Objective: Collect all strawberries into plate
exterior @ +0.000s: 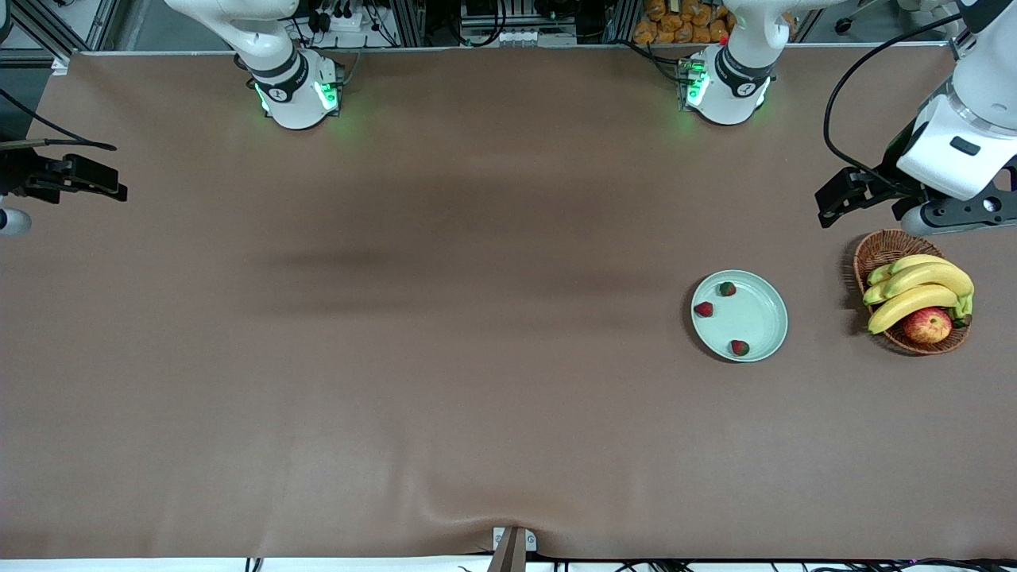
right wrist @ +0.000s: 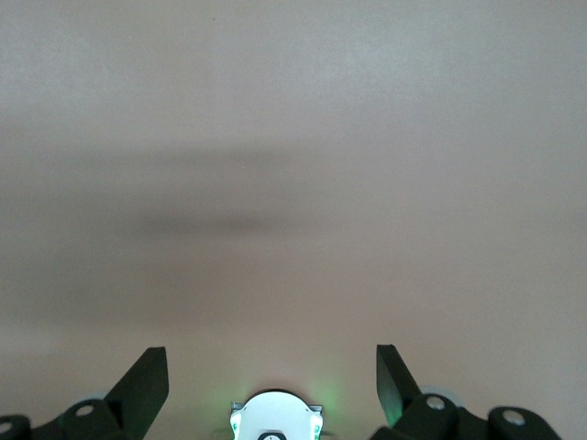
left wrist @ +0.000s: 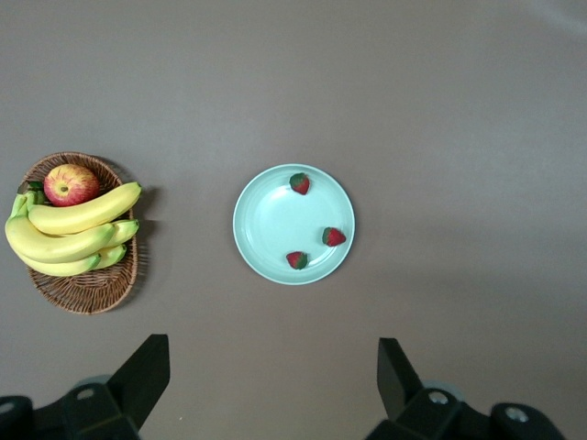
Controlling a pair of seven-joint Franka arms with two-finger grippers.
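Front view shows all three strawberries (exterior: pixel 703 309) (exterior: pixel 727 289) (exterior: pixel 740 347) lying in the plate (exterior: pixel 759 318) at the frame's right-centre, so collecting looks finished. Left gripper (exterior: pixel 834 202), upper right, and right gripper (exterior: pixel 99 187), left edge, both hang wide and empty.

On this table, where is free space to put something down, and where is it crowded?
Free: the wide brown table from the plate toward the right arm's end, and the strip nearer the front camera. A narrower gap lies between plate and wicker basket. Crowded: the plate holds three strawberries, and bananas and an apple fill the basket. The left claw and right claw are open, empty.
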